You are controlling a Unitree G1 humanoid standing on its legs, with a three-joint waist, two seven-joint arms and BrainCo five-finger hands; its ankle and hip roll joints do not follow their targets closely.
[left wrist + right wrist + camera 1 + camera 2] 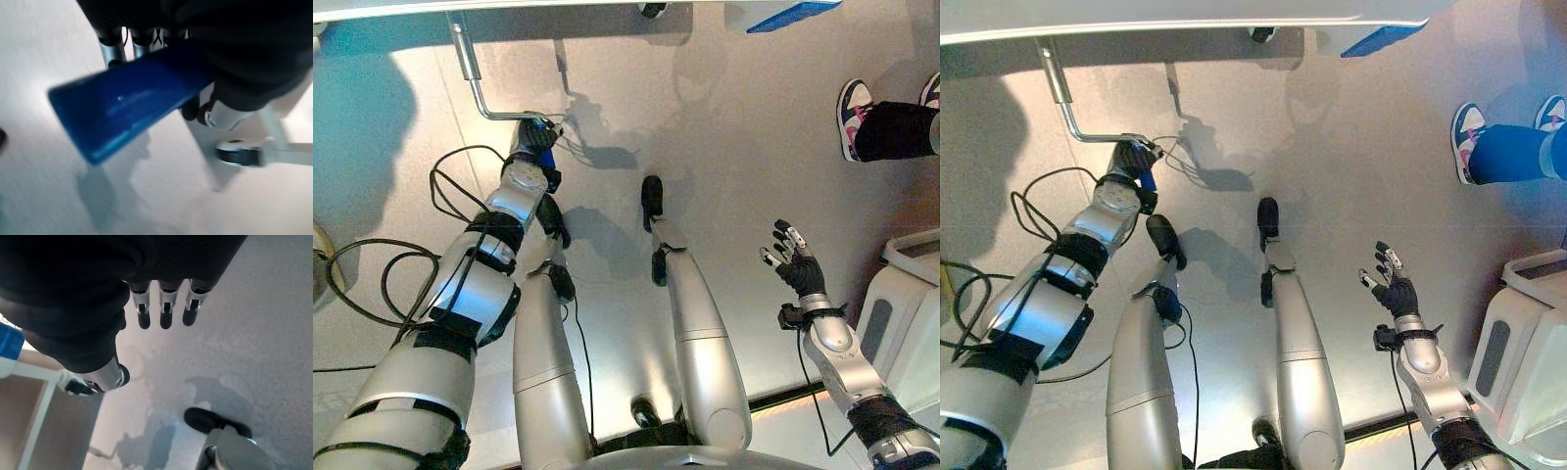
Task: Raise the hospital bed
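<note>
The hospital bed [509, 8] runs along the far edge; its metal crank [475, 78] hangs below; the left hand [534, 137] is clamped on the blue grip [127, 103]; the right hand [793, 257] hangs spread, idle; I judge smooth full turns with a firm wrist work best.

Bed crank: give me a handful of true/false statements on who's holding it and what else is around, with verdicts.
1. The left hand is closed round the blue handle of the bed crank. True.
2. The right hand also grips the crank. False: it hangs over the floor on the robot's right, fingers spread, holding nothing.
3. The crank's metal rod runs from the bed frame down to the left hand. True.
4. A person's shoes show at the far right. True.
5. The blue handle lies loose on the floor. False: the left hand's fingers wrap it.
</note>
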